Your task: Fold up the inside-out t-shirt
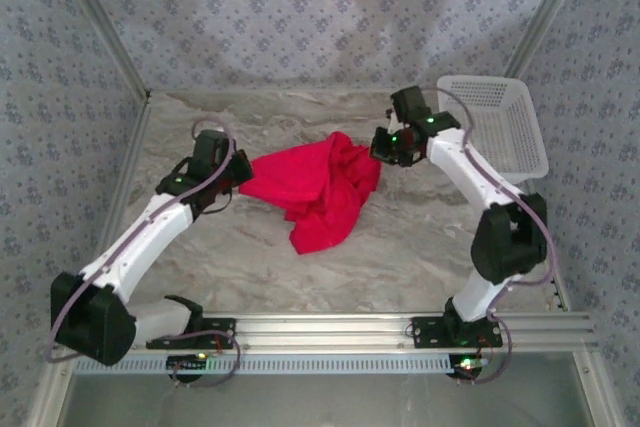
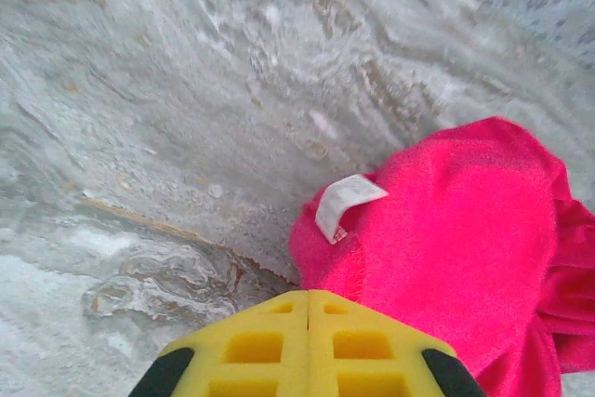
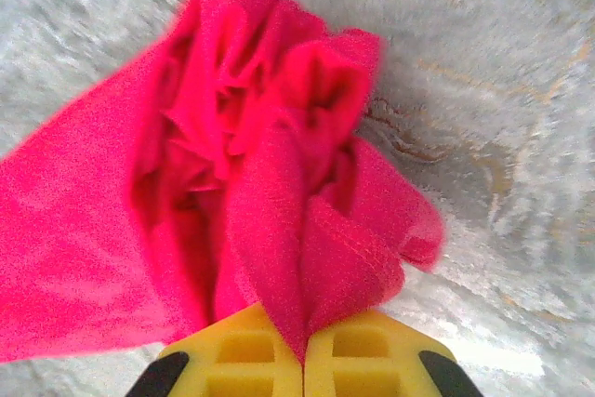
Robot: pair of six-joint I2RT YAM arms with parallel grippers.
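The inside-out t-shirt point(image 1: 318, 190) is a bright red crumpled heap in the middle of the marbled table. My left gripper point(image 1: 240, 179) is at the shirt's left corner. In the left wrist view its yellow fingers point(image 2: 279, 341) are pressed together at the hem of the t-shirt point(image 2: 456, 230), just below a small white tag point(image 2: 344, 202). My right gripper point(image 1: 381, 153) is at the shirt's upper right edge. In the right wrist view a fold of the t-shirt point(image 3: 232, 165) runs down into the seam of the right gripper point(image 3: 303, 346), which is shut on it.
A white plastic basket point(image 1: 500, 127) stands at the back right, just behind the right arm. Patterned walls close in the table point(image 1: 400, 247) at the back and sides. An aluminium rail point(image 1: 330, 327) runs along the near edge.
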